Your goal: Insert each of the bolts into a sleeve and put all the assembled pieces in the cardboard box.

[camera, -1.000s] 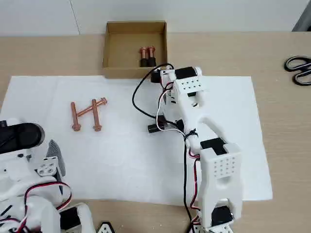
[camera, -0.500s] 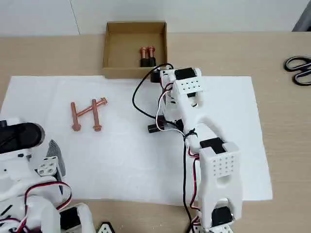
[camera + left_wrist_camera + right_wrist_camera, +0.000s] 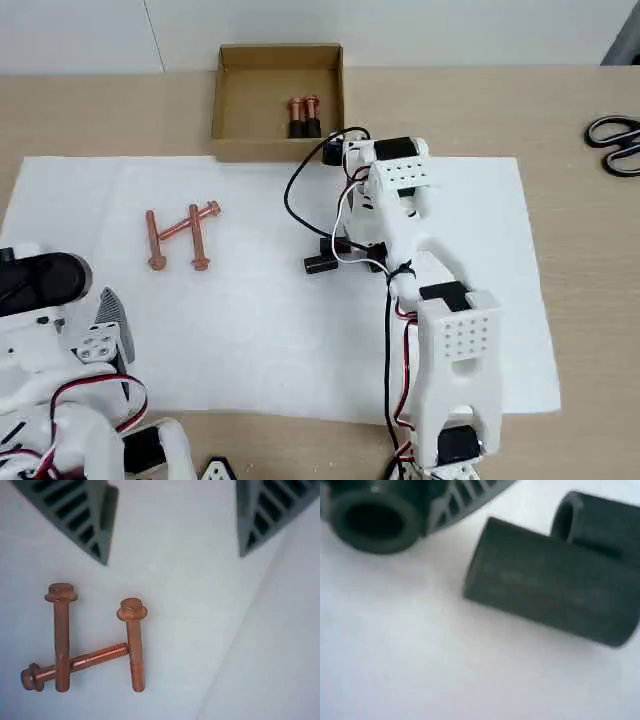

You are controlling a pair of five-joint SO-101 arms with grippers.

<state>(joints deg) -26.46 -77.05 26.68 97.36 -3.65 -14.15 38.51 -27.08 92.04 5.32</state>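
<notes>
You are working on a light wooden worktop [image 3: 560,110] with a pale wall [image 3: 400,25] behind it and a white sheet [image 3: 250,330] spread over the middle. Furthest left, at the near corner, sits your left arm [image 3: 50,400]. Its left hand [image 3: 172,525] is open, the two ribbed fingers [image 3: 87,517] wide apart above the sheet and holding nothing. Ahead of it you have three loose copper-coloured bolts. Two lie roughly parallel, one [image 3: 155,240] and another [image 3: 197,238], both with their heads toward you. The third bolt [image 3: 178,229] lies slantwise across the second, its tip against the first. Further right, at the far edge, one cardboard box [image 3: 228,100] stands just off the sheet. Inside it are two assembled pieces [image 3: 303,117], side by side toward its right wall, copper ends showing from black sleeves. Next comes your right arm [image 3: 455,340], stretched across the sheet. In and below its right hand [image 3: 445,502] you can count three black sleeves. One sleeve [image 3: 367,520] is seen end-on, held between the fingers, a second sleeve [image 3: 550,602] lies on its side, and a third sleeve [image 3: 597,522] rests against it. This hand is closed on the first sleeve. At the far right edge lies one pair of scissors [image 3: 615,145].
</notes>
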